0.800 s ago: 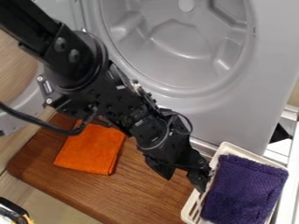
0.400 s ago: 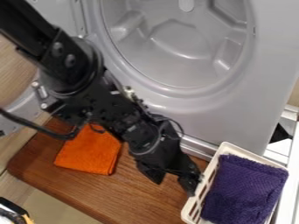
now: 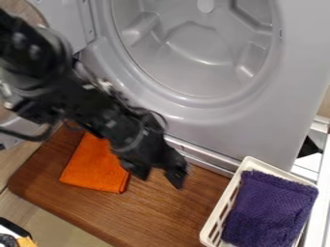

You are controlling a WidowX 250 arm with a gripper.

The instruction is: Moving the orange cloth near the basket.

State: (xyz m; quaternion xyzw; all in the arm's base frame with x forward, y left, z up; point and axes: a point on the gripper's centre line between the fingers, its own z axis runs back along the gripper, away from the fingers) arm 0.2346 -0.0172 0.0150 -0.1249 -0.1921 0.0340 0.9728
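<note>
The black gripper (image 3: 159, 179) hangs over the wooden board, open, with its two fingers spread and nothing between them. Just to its left lies the folded orange cloth (image 3: 95, 166), flat on the board; the arm covers part of the cloth's upper right edge. At the lower right stands the white basket (image 3: 220, 210), well apart from both the gripper and the orange cloth. A folded purple cloth (image 3: 269, 210) lies in the basket.
The wooden board (image 3: 155, 214) runs along the front of a grey machine (image 3: 226, 130) with a round opening. Its open door is at the upper left, behind the arm. A dark object with yellow (image 3: 26, 241) sits at the lower left corner.
My gripper has moved left, away from the basket's edge and toward the orange cloth. The cloths and basket have kept their places.
</note>
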